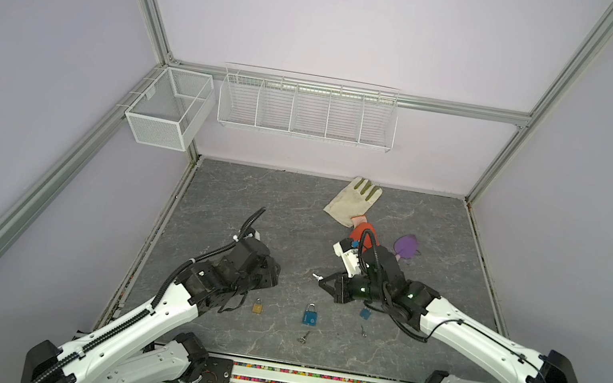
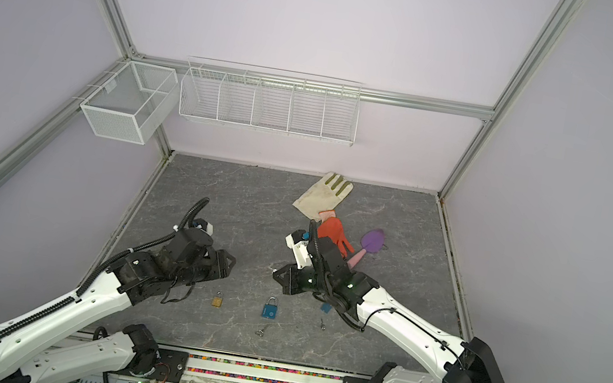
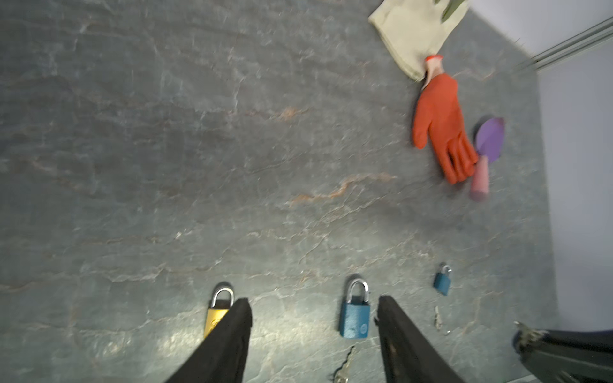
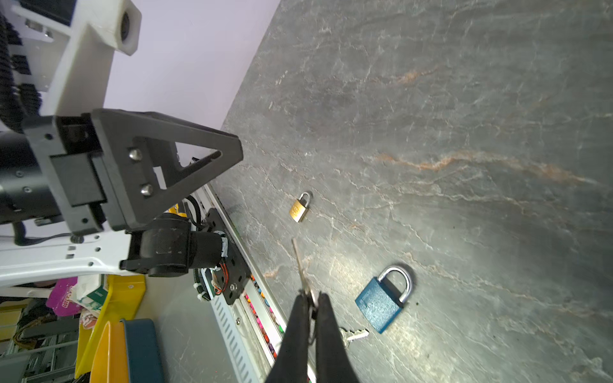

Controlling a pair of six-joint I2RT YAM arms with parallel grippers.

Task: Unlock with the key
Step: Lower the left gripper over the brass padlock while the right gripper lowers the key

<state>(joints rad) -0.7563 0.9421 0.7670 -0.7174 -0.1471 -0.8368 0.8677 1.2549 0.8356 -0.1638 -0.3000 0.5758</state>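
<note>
The right gripper (image 4: pixel 310 296) has its jaws pinched tight on a slim silver key (image 4: pixel 300 265) - the head sits between the black fingertips and the blade sticks out past them. In both top views this key (image 1: pixel 317 276) is held above the grey stone-patterned tabletop (image 1: pixel 254 192), near the middle and further back than the row of locks.

The left gripper (image 3: pixel 314 300) has its jaws spread well apart and holds nothing. In its wrist view, 1 finger (image 3: pixel 232 331) overlaps the brass-coloured padlock (image 3: pixel 217 311), and the other stands just beside the large blue padlock (image 3: pixel 355 315).

3 padlocks lie flat in a row towards the front of the table, all with shackles closed:
- the brass-coloured padlock (image 1: pixel 257 306) on the left;
- the large blue padlock (image 1: pixel 310 315) in the middle;
- a small blue padlock (image 1: pixel 365 313) on the right, partly under the right arm.

A loose silver key on a ring (image 1: pixel 303 337) lies just in front of the large blue padlock, and a small silver key (image 1: pixel 362 330) lies in front of the small one.

Further back - well apart from the locks - lie a cream fabric glove (image 1: pixel 353 202), an orange rubber glove (image 3: pixel 441 126) and a purple plastic trowel (image 1: pixel 405 245).
</note>
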